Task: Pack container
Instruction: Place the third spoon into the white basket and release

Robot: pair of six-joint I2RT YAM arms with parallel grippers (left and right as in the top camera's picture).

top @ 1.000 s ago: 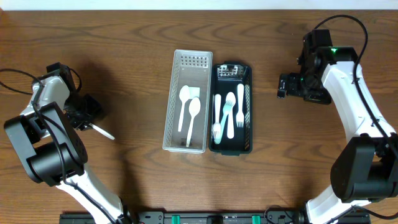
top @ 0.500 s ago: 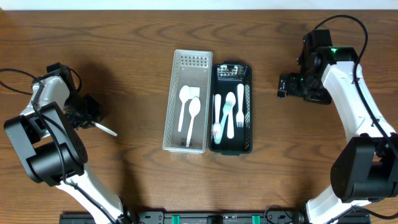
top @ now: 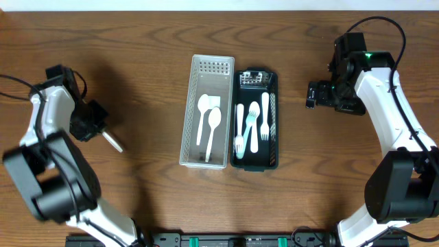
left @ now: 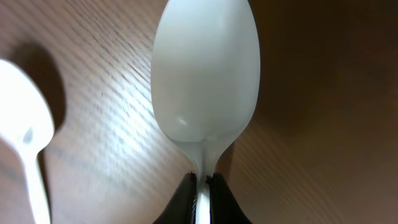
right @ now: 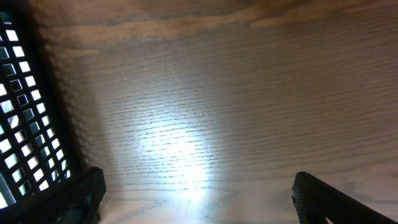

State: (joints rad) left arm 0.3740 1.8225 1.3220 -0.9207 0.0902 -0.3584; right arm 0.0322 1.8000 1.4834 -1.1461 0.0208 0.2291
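The left pincer (left: 200, 184) has risen slightly above the table. It is clamped narrow on the neck of a white spoon (left: 205, 68), well apart from the white basket (top: 206, 67). The right pincer (right: 199, 196) stays spread wide beside the black basket (right: 18, 93), unmoved.

Held spoon (left: 205, 74) handle beyond bottom edge
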